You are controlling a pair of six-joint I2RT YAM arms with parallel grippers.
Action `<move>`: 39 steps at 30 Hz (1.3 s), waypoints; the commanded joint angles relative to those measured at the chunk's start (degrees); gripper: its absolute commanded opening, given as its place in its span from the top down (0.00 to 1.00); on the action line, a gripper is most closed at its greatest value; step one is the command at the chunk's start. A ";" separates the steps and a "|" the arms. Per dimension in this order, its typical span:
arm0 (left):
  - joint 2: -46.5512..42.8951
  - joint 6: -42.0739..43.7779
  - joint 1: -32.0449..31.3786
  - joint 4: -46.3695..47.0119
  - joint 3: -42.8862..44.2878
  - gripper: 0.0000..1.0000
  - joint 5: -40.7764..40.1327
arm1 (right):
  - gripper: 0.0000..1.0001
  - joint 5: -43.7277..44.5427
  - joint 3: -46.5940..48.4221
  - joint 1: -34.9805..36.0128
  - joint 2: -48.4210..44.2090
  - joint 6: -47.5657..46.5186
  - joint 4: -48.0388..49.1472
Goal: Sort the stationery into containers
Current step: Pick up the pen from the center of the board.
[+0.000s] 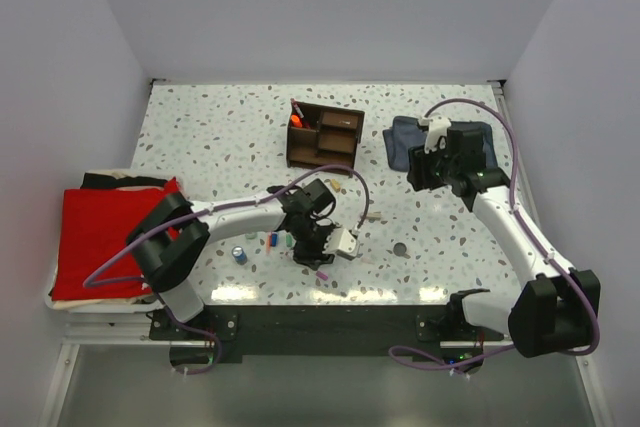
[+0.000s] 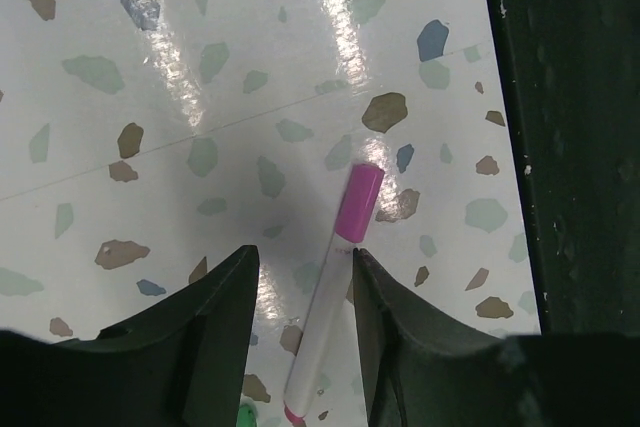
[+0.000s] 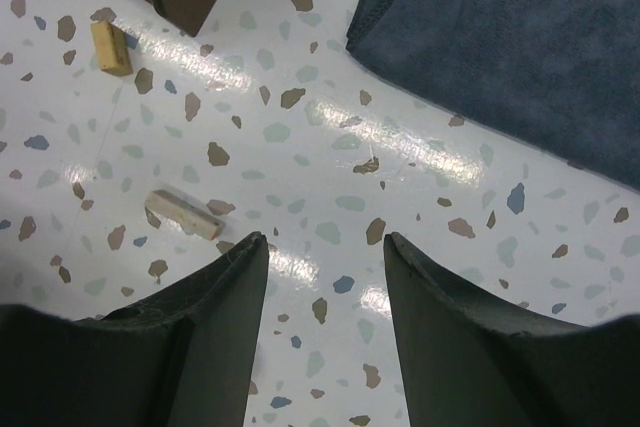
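The pink pen (image 2: pixel 330 297) lay flat on the tabletop (image 2: pixel 200 97), close to its near edge. Your left claw (image 2: pixel 302 259) was spread open with one finger on each side of the pen. It was not pinching the pen. A blue cylinder (image 1: pixel 240 254) stood near it. The brown organizer (image 1: pixel 322 137) sat far back on the tabletop, well apart from the pen. An orange highlighter (image 1: pixel 297 112) stuck up from its back left corner. Your right claw (image 3: pixel 325 242) was spread open too, with nothing in it. It hung to the right of two tan bits (image 3: pixel 185 214), beside the blue-grey cloth (image 3: pixel 520 37).
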 commanded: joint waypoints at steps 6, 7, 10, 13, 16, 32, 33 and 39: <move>1.43 -3.69 -3.81 4.43 -5.18 0.55 -2.57 | 0.46 -1.14 -0.78 -0.11 -2.50 0.23 2.10; 1.69 -4.05 -3.99 5.22 -5.63 0.56 -3.71 | 0.46 -1.14 -0.87 -0.20 -2.76 0.23 2.10; 2.92 -5.89 -4.35 7.59 -6.86 0.61 -6.08 | 0.46 -1.14 -1.39 -0.11 -3.29 0.31 2.01; 4.23 -7.65 -4.52 11.10 -8.97 0.74 -8.02 | 0.46 -1.23 -2.01 -0.11 -3.82 0.40 1.75; 4.50 -9.93 -4.78 14.87 -11.95 0.71 -10.83 | 0.46 -1.23 -2.19 -0.11 -4.43 0.05 1.31; 3.55 -8.98 -3.66 7.88 -5.76 1.00 -12.79 | 0.46 0.44 1.23 -0.20 -2.94 -1.26 -0.45; 3.27 -8.54 -3.03 6.21 -3.98 1.00 -10.34 | 0.46 0.53 2.20 -0.20 -2.68 -1.44 -0.63; -1.03 -5.72 -0.22 -4.86 7.71 1.00 -4.87 | 0.46 1.06 4.93 -0.20 -1.62 -1.79 -1.07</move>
